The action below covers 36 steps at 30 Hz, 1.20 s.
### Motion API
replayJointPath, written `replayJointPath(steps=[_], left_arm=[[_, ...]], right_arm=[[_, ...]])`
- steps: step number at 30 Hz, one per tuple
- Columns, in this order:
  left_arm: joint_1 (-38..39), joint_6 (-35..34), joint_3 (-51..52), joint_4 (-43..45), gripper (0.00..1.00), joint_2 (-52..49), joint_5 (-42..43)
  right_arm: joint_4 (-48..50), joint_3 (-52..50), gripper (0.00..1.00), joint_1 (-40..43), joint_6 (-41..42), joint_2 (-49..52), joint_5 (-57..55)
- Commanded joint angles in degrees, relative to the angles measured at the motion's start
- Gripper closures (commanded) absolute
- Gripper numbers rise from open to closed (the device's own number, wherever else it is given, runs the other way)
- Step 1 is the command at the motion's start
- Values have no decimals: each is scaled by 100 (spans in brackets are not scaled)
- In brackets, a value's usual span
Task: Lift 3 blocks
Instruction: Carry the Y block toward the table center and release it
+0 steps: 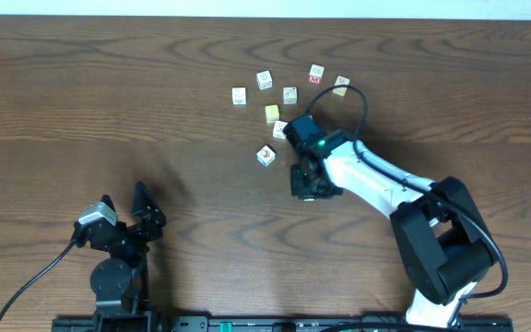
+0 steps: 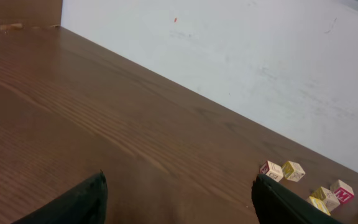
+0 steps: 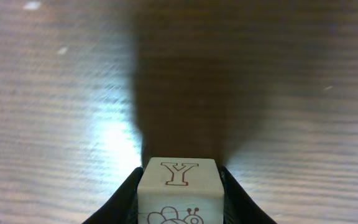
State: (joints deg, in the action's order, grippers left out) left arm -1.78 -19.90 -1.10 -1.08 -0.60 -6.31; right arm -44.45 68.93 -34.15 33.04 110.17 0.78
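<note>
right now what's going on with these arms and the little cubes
The right gripper is opening around a small wooden Y block, still between its two fingers; the block is down on the brown table. The other small cubes lie scattered on the far side of the table, one blue-trimmed cube sitting closest to the right fingertips. The left gripper is open and empty, parked near the front left, well away from the cubes.
</note>
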Motion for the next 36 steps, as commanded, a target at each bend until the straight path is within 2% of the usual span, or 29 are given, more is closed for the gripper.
replayJointPath(steps=[1, 6, 17, 19, 23, 26, 28, 36], left_arm=[[-24, -15, 87, -254, 25, 31, -81], [-24, -13, 87, -254, 25, 31, -81], [-24, -15, 87, -254, 25, 31, -81], [-24, -74, 83, -254, 25, 31, 155], [-24, 376, -22, -367, 25, -114, 922], [-22, 374, -363, -535, 25, -662, 938], [28, 376, -754, -575, 25, -1534, 962], [769, 374, -2389, -573, 25, -4850, 1235]], right_arm=[[-55, -199, 72, -142, 125, 144, 17], [35, -197, 54, -133, 116, 144, -365], [98, 175, 46, -39, -173, -103, -374], [-4, 378, 39, 26, -308, -247, -372], [-214, 831, 31, 247, -723, -564, -372], [-275, 1233, 21, 516, -1176, -782, -337], [-271, 1484, 18, 767, -1410, -807, -260], [44, 1528, 15, 1360, -1858, -752, 291]])
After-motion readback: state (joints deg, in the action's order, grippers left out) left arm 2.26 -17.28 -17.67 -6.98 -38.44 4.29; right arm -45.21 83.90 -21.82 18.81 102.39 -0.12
